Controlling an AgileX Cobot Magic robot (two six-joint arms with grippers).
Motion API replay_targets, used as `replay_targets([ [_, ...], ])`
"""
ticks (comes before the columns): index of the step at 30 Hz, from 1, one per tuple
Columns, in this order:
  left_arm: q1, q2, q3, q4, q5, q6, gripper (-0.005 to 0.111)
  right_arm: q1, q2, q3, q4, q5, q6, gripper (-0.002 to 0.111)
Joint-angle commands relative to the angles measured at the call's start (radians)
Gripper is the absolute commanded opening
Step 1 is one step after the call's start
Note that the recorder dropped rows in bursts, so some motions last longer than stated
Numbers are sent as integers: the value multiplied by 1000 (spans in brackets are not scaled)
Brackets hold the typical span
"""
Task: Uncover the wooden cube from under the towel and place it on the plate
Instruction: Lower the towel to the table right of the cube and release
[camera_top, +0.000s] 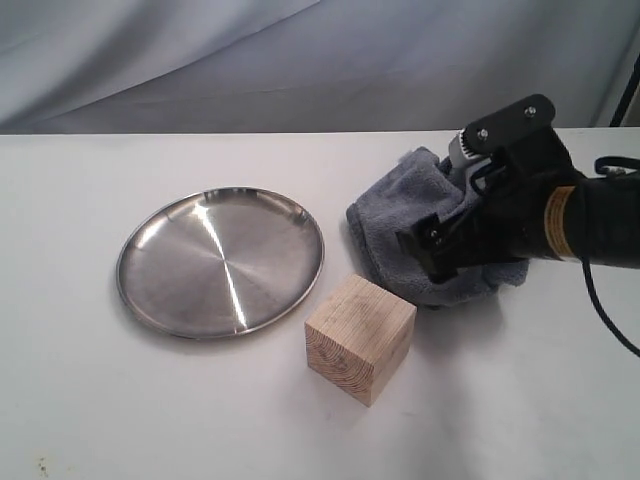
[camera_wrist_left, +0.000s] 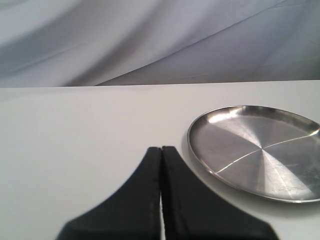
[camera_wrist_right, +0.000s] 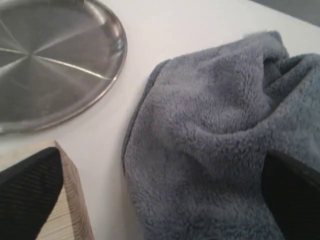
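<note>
right tool (camera_top: 442, 252) open above towel (camera_top: 395, 215) beside plate (camera_top: 220, 262) | left tool (camera_wrist_left: 161, 152) closed | wooden cube (camera_top: 360, 338) bare, near plate | risk: snagging fluffy towel, knocking cube away from plate

L: plate (camera_top: 220, 262); ctr-front: cube (camera_top: 360, 338); R, behind cube: towel (camera_top: 392, 228).

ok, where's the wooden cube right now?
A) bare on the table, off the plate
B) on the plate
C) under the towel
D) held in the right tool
A: the wooden cube stands uncovered on the table, with the empty plate to one side and the bunched towel behind it.
</note>
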Motion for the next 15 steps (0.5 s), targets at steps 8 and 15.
replay_targets([
  [8, 2, -2, 4, 0, -9, -7, 0, 17, -117, 20, -102, -195, 6, 105],
  [15, 2, -2, 4, 0, -9, -7, 0, 17, -314, 22, -207, -359, 153, 105],
])
